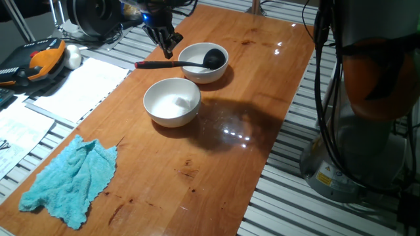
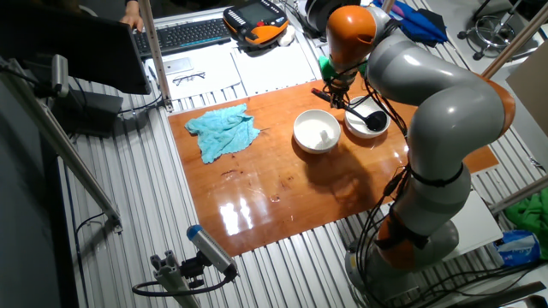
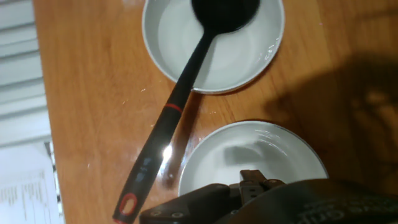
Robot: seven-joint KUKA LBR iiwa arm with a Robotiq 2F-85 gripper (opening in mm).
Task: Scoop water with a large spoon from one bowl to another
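The large spoon (image 1: 197, 63), a black ladle, lies with its head in the far white bowl (image 1: 197, 75). Its long handle (image 3: 168, 130) runs out over the rim, ending in a red tip (image 1: 140, 65). Water (image 3: 249, 59) shows only as a faint sheen in that bowl. The second white bowl (image 1: 172, 105) stands just in front of it, and I cannot tell whether it holds water. My gripper (image 1: 169, 46) hangs a little above the handle's outer part, shut, with nothing between its fingers.
A crumpled blue cloth (image 1: 72, 176) lies at the near left of the wooden table (image 1: 230, 151). Papers (image 1: 82, 88) and an orange-black pendant (image 1: 39, 58) sit off the table's left edge. The arm's base (image 1: 367, 98) stands to the right.
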